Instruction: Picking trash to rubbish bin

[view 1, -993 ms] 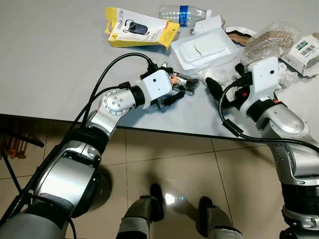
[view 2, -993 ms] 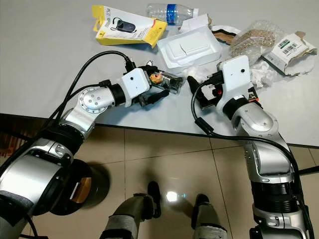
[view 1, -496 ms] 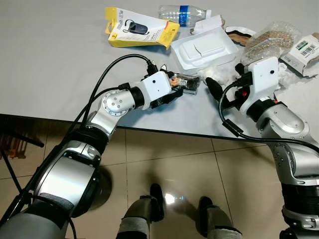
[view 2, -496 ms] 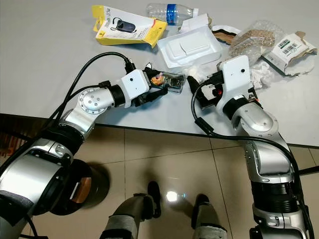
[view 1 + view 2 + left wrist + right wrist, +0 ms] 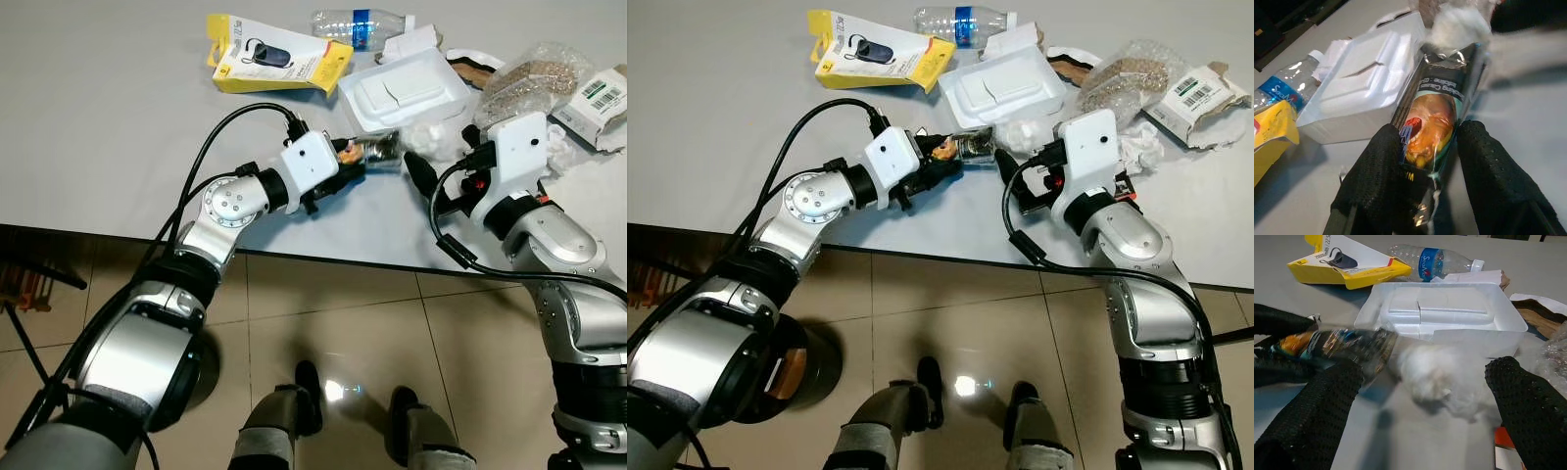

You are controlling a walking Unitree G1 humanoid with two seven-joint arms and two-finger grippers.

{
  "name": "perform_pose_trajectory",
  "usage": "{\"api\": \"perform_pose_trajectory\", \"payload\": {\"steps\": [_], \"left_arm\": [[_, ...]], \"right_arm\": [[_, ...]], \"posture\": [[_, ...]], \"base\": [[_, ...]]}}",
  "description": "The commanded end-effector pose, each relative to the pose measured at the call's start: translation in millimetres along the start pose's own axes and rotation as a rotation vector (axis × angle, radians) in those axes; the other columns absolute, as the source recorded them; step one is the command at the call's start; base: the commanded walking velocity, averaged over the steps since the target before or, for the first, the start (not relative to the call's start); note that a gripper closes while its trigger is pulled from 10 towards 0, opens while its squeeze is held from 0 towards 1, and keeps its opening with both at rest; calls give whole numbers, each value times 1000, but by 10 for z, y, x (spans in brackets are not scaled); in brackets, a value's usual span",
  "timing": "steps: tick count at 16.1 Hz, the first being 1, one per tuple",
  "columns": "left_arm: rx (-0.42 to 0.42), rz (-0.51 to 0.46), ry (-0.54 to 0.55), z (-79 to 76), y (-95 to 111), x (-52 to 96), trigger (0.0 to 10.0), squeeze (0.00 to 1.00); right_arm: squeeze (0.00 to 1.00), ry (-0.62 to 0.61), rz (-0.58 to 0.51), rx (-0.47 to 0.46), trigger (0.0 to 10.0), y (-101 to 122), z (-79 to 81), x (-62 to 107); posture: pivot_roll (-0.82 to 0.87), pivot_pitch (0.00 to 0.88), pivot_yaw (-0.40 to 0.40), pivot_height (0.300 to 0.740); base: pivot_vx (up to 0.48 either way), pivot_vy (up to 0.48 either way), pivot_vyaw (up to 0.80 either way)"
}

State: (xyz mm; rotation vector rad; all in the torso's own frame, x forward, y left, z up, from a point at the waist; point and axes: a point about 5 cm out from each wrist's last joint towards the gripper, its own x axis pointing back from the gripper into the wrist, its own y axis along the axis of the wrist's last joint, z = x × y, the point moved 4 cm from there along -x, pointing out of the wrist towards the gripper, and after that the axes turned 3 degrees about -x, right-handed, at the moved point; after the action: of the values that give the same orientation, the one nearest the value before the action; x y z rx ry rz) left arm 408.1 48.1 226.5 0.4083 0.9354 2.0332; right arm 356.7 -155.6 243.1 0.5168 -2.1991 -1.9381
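My left gripper [image 5: 345,164] is shut on a dark snack wrapper [image 5: 1433,115] with an orange food picture. The wrapper is held low over the grey table [image 5: 118,127], in front of the white foam tray [image 5: 407,88]. Its far end reaches a crumpled white tissue [image 5: 1440,372]. My right gripper [image 5: 1422,387] stands open just right of the wrapper, its black fingers [image 5: 1317,406] on either side of the tissue and not touching it. In the left eye view one right finger [image 5: 419,174] shows beside the tissue [image 5: 431,137].
At the back of the table lie a yellow package [image 5: 274,59], a water bottle [image 5: 362,24], a bubble-wrap bag [image 5: 534,78] and a barcoded box [image 5: 600,96]. The table's front edge [image 5: 323,259] runs below my arms. A dark round bin [image 5: 789,364] stands on the tiled floor, lower left.
My left gripper has carried the wrapper away from the table's edge, toward the foam tray and the tissue. The right arm has stayed where it was.
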Motion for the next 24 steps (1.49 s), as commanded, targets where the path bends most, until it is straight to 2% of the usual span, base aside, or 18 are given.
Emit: {"api": "perform_pose_trajectory", "payload": {"steps": [1,4,5,8,10,12,13,14,16,17,19,21,22,24], "left_arm": [[64,-26,11,13,-7,64,10000,0],[172,-153,31,138,208,162,10000,0],[222,-216,91,217,322,223,10000,0],[295,-257,138,174,368,272,10000,0],[273,-202,112,87,282,308,10000,0],[264,-171,133,158,247,331,10000,0],[237,-142,228,386,228,349,10000,67],[226,-140,243,450,249,346,10000,988],[196,-153,246,576,350,323,10000,1000],[179,-165,254,692,422,306,10000,1000],[137,-133,276,872,450,261,10000,1000],[122,-102,260,877,417,230,10000,1000],[109,-57,236,841,346,184,10000,1000],[152,-37,192,745,266,129,10000,1000]], "right_arm": [[0,9,-11,-4,10000,22,44,22],[0,0,-15,-10,10000,23,30,19],[0,-10,-24,-17,10000,30,14,13],[0,-10,-32,-25,10000,36,31,-10],[0,-5,-33,-29,10000,35,45,-19],[0,-6,-33,-28,10000,34,42,-18],[0,-11,-33,-28,10000,30,42,-16],[0,-12,-32,-29,10000,26,43,-14],[0,-14,-31,-31,10000,17,42,-9],[0,-19,-30,-31,10000,12,38,-5],[0,-20,-31,-34,10000,6,45,-11],[0,-20,-32,-36,10000,3,52,-11],[0,-20,-34,-37,10000,5,59,-10],[0,-23,-35,-38,10000,10,56,-1]], "posture": [[40,358,146,740],[48,351,144,740],[51,346,143,740],[54,336,133,740],[57,333,130,740],[55,333,135,740],[52,333,139,740],[52,333,139,740],[51,334,145,740],[51,331,149,740],[50,327,155,740],[50,326,155,740],[43,328,157,740],[40,330,157,740]], "base": [[0,0,0],[0,0,0],[0,0,0],[0,0,0],[0,0,0],[0,0,0],[0,0,0],[0,0,0],[0,0,0],[0,0,0],[0,0,0],[0,0,0],[0,0,0],[0,0,0]]}}
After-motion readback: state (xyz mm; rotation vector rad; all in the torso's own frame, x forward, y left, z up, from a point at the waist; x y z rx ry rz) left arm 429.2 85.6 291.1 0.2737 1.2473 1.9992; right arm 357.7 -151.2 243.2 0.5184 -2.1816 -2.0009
